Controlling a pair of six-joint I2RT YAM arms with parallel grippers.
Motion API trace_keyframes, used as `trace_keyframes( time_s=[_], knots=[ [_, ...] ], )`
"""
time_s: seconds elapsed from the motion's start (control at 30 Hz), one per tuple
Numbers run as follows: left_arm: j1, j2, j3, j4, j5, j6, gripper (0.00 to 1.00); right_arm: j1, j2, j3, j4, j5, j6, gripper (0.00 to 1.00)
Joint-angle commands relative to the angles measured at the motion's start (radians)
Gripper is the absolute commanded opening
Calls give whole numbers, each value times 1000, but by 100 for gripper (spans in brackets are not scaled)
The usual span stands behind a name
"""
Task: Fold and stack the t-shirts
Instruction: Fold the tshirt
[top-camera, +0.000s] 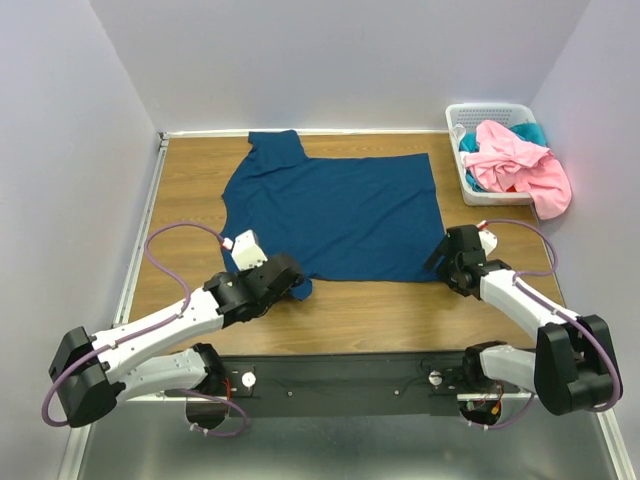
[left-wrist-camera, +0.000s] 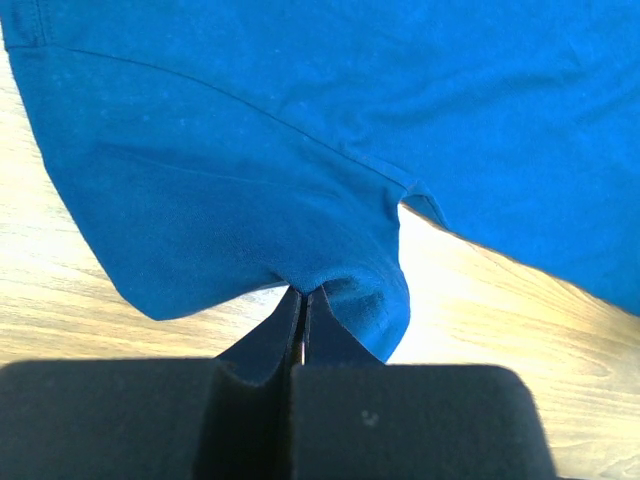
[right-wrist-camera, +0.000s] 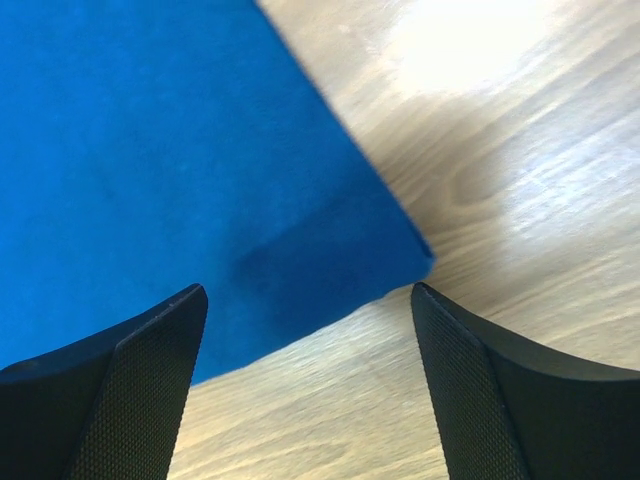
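Wood table (top-camera: 190, 190) | left hand (left-wrist-camera: 303, 298) pinching navy tee (top-camera: 340, 210) sleeve | right hand (right-wrist-camera: 308, 300) wide

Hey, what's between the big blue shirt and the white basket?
Nothing but a narrow strip of bare wooden table; the blue shirt and basket are apart. The top external view shows it.

The pink shirt (top-camera: 515, 162) covers most of the teal shirt (top-camera: 533, 129) in the basket (top-camera: 470, 112); the left claw (top-camera: 298, 288) hides a near corner of the blue shirt (top-camera: 340, 215).
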Motion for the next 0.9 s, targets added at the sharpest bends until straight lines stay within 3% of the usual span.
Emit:
trace_keyframes(
  time_s=[0.0,0.1,0.23,0.37,0.47,0.6,0.7,0.87],
  knots=[
    [5,-25,-17,-11,-70,-39,0,5,49,12,-16,85,31,87],
    [5,-38,-22,-35,-75,-56,0,5,80,16,-15,105,29,86],
    [5,-42,-20,-32,-67,-49,0,3,83,11,-3,108,37,75],
    [5,-42,-11,-71,-53,-57,0,3,46,6,-3,103,40,35],
    [5,-42,-2,-123,-44,-92,0,5,5,-26,-4,118,40,27],
    [5,-39,7,-155,4,-95,0,5,-52,-60,-7,108,35,8],
    [4,-59,17,-206,27,-118,0,5,-110,-83,-19,86,32,1],
    [1,-148,3,-232,76,-123,0,3,-226,-72,-131,82,40,1]
  ],
)
